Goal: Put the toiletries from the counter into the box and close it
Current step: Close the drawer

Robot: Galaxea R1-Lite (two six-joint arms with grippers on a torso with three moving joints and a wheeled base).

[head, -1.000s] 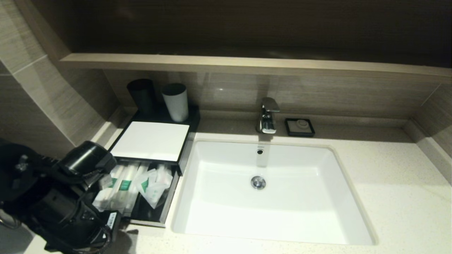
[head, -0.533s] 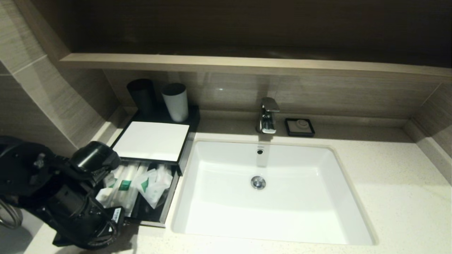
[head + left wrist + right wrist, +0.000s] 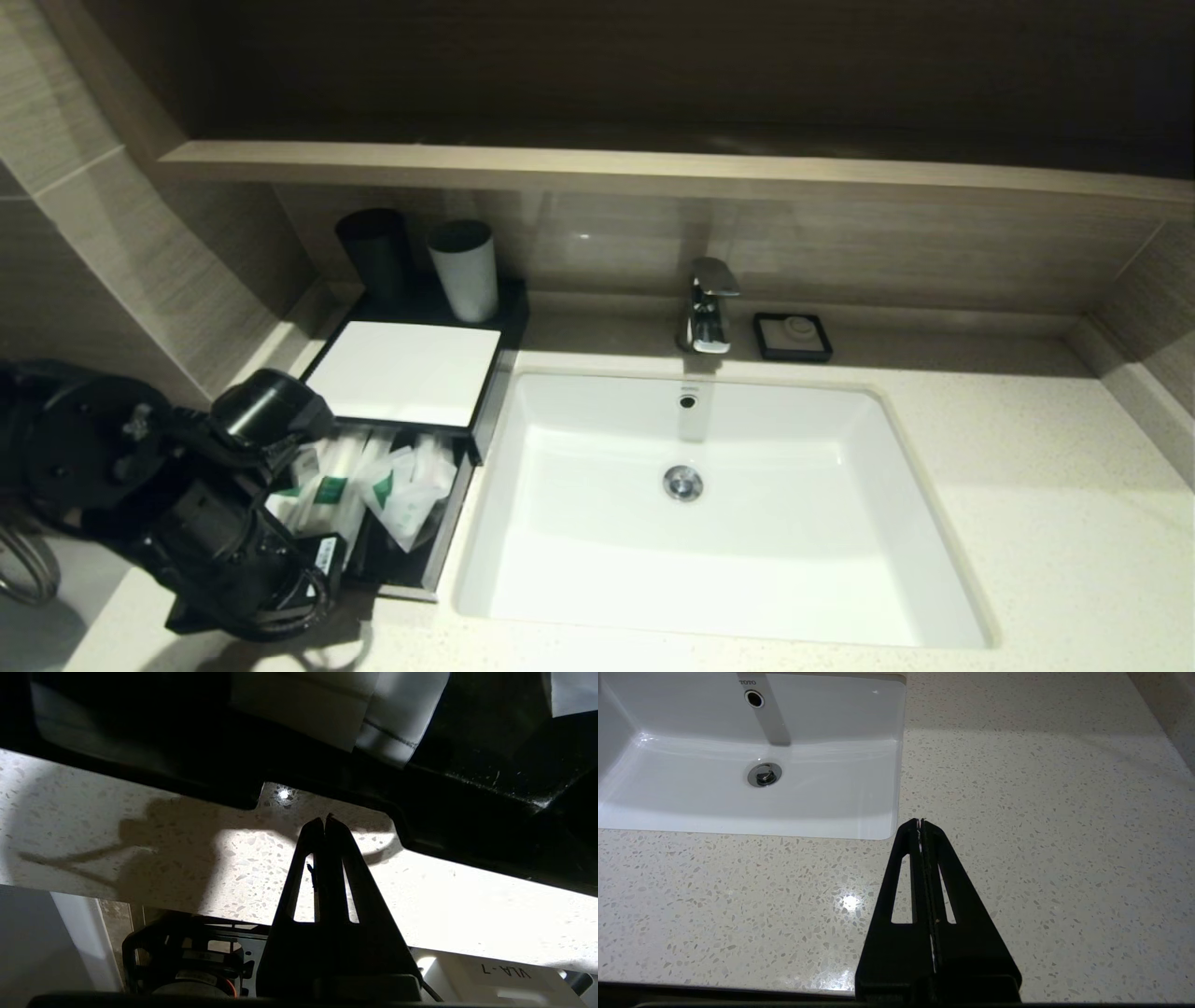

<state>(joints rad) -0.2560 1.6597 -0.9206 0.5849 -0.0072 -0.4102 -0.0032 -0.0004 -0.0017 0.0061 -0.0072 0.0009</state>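
Note:
The black box point(image 3: 401, 373) with its white top panel stands at the counter's point(image 3: 1027, 523) left end. Its drawer point(image 3: 431, 560) is pulled out. Several translucent-white toiletries point(image 3: 373, 481) with green ends lie inside it. My left arm point(image 3: 215, 551) is low in front of the drawer and covers its left part. In the left wrist view my left gripper point(image 3: 325, 820) is shut and empty, with its tips just before the notch in the black drawer front point(image 3: 444, 830). White packets point(image 3: 327, 709) show behind that front. My right gripper point(image 3: 920, 822) is shut and empty above the bare counter point(image 3: 1064, 858), near the basin's corner point(image 3: 878, 812).
A black cup point(image 3: 373, 250) and a white cup point(image 3: 464, 271) stand on the back of the box. The white basin point(image 3: 747, 560) lies right of the drawer, with the faucet point(image 3: 707, 303) and a small black soap dish point(image 3: 793, 336) behind it. A wooden ledge point(image 3: 653, 173) runs above.
My left arm has moved to the right, closer to the front of the open drawer. The drawer and the packets have not moved.

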